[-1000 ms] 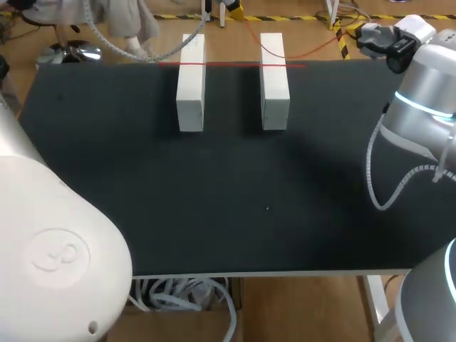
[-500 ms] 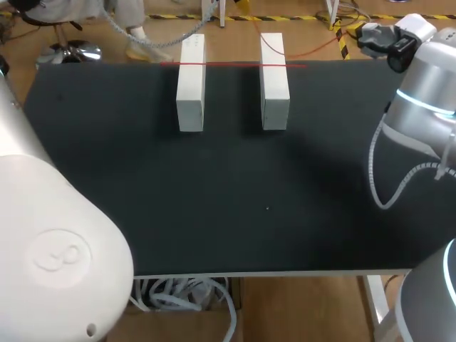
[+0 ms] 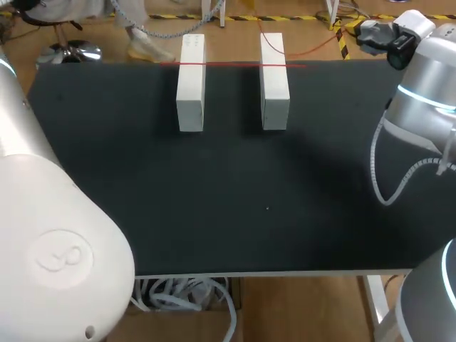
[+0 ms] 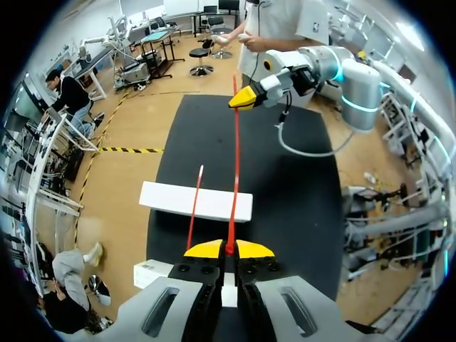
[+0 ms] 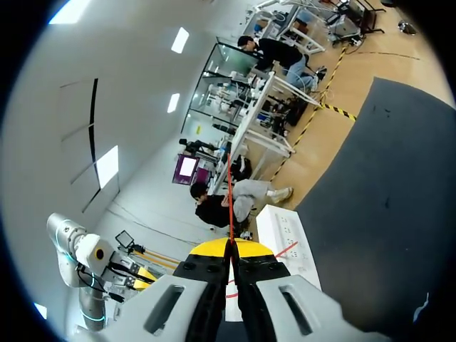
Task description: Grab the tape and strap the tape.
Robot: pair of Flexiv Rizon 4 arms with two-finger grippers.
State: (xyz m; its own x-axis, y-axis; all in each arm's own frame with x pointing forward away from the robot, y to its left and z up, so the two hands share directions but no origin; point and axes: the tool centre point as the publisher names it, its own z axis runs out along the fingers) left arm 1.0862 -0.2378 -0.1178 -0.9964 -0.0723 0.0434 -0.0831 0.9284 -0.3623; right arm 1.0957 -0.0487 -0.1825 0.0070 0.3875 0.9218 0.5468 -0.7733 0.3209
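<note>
A thin red tape (image 4: 235,164) hangs slack in the air between my two grippers. My left gripper (image 4: 229,249) is shut on one end. My right gripper (image 4: 246,97) is shut on the other end, high over the table's far right corner, and it also shows in the head view (image 3: 365,30). In the right wrist view the tape (image 5: 230,214) runs straight ahead from the shut right gripper (image 5: 230,248). A second red strip (image 3: 231,64) lies across the far ends of two white blocks (image 3: 191,85) (image 3: 273,84). The left gripper is hidden in the head view.
The black table (image 3: 228,199) holds only the two blocks, standing parallel near its far edge. My left arm's body (image 3: 50,235) fills the near left corner of the head view. My right arm (image 3: 424,92) with its looping cable stands over the table's right edge.
My right arm has edged slightly toward the far side. The blocks and the strip on them have not moved.
</note>
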